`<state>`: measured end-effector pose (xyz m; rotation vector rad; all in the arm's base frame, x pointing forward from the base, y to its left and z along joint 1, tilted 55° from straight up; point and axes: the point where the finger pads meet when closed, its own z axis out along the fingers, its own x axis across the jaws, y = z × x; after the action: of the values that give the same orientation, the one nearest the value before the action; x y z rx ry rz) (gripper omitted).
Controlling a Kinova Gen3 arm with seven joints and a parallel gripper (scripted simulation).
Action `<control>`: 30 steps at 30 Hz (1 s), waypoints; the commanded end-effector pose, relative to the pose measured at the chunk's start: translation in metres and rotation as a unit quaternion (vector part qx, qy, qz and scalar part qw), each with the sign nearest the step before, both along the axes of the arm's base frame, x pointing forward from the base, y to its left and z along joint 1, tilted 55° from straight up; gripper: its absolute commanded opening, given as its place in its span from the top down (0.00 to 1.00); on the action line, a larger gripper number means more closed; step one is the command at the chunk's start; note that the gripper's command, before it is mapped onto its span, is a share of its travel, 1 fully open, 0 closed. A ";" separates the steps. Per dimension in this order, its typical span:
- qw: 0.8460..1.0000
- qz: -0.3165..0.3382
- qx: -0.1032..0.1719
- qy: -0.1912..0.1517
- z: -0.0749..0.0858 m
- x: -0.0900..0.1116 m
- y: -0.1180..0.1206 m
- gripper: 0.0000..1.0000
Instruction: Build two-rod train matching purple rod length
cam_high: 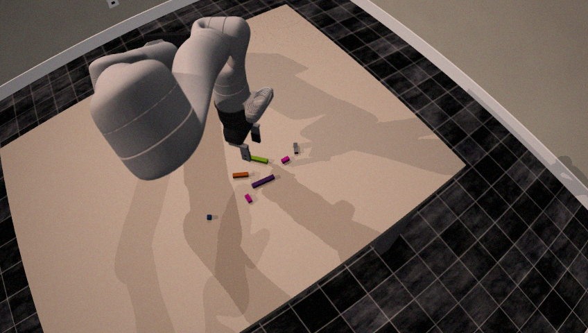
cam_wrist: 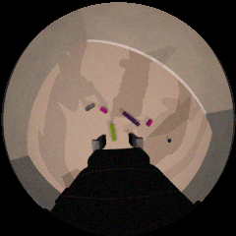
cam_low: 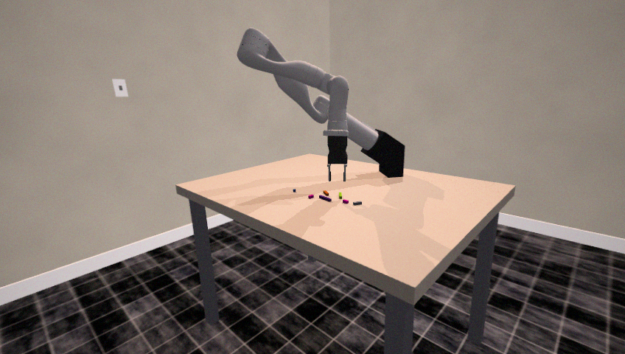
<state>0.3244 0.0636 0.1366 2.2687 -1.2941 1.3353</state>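
Observation:
Seven rods lie flat and apart on the tan table. The purple rod [cam_high: 263, 180] is in the middle, with the orange rod [cam_high: 240, 175] to its left. The lime rod [cam_high: 258, 159], a magenta rod [cam_high: 285, 159] and the grey rod [cam_high: 295, 148] lie behind them. A second magenta rod [cam_high: 248, 198] and the blue rod [cam_high: 209, 216] lie nearer the front. My gripper [cam_high: 250, 143] is open and empty, pointing down above the table by the lime rod's left end. In the wrist view the lime rod [cam_wrist: 113, 132] lies just ahead of my open fingers. The orange rod does not show there.
My arm's base [cam_low: 388, 153] stands on the table's far side behind the rods. The rods also show as a small cluster in the exterior view around the purple rod [cam_low: 324, 198].

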 end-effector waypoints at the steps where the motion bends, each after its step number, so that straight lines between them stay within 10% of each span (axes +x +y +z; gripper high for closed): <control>1: 0.999 0.019 -0.023 0.019 -0.001 0.000 0.000 0.00; 30: 0.996 0.052 -0.057 0.051 -0.004 -0.002 0.001 0.00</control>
<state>0.3230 0.0648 0.1332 2.3174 -1.0779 1.2768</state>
